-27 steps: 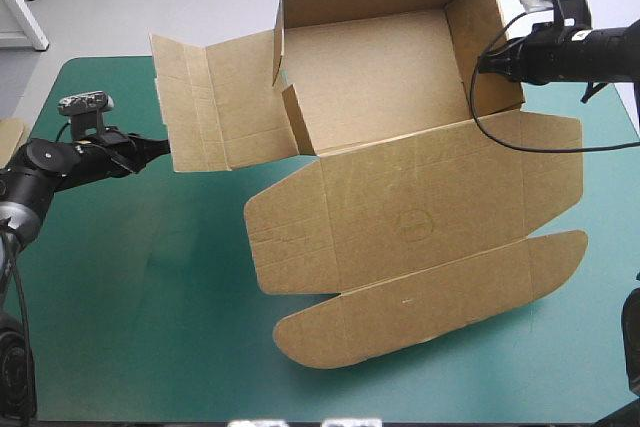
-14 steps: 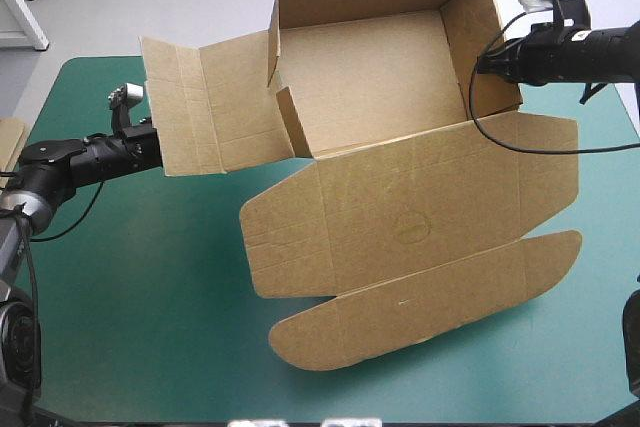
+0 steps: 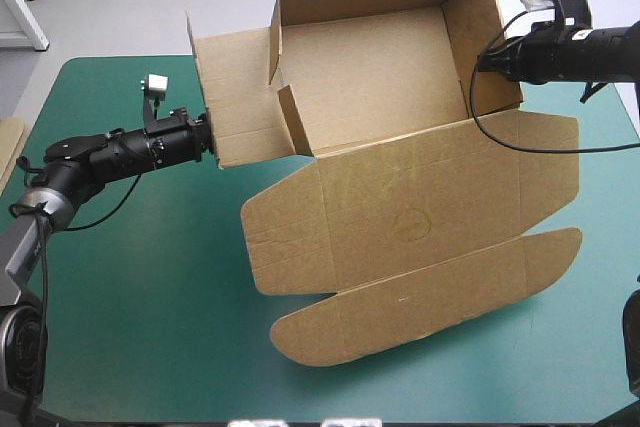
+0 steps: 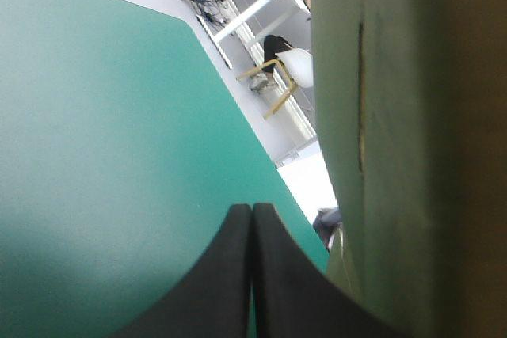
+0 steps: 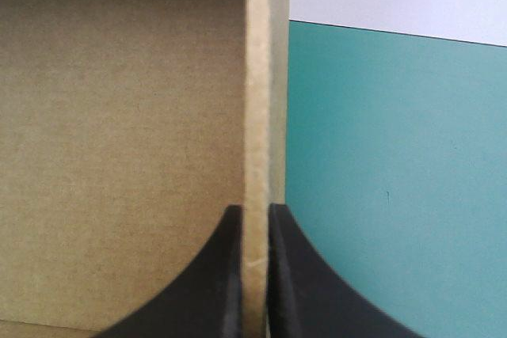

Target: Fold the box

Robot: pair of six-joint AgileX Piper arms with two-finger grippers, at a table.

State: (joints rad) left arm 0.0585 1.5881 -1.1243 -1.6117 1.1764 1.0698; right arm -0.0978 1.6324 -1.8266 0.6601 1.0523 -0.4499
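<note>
Brown board: the box (image 3: 400, 217) lies at mid-table, tray walls up at the far side, lid flat. My right gripper (image 5: 253, 210) pinches its right wall, shown edge-on only at that wrist. My left gripper (image 4: 252, 210) is closed empty, side flap beside it.

1. A wide desk (image 3: 150, 297) under a smooth teal-green cover is carrying everything here.
2. A brown cardboard box (image 3: 400, 217), cut from one sheet, is lying on it: its open tray is sitting by the far edge, and its lid and rounded flap are spreading flat toward the near edge.
3. A thin edge of more brown board (image 3: 10, 142) is showing at the desk's left edge.
</note>
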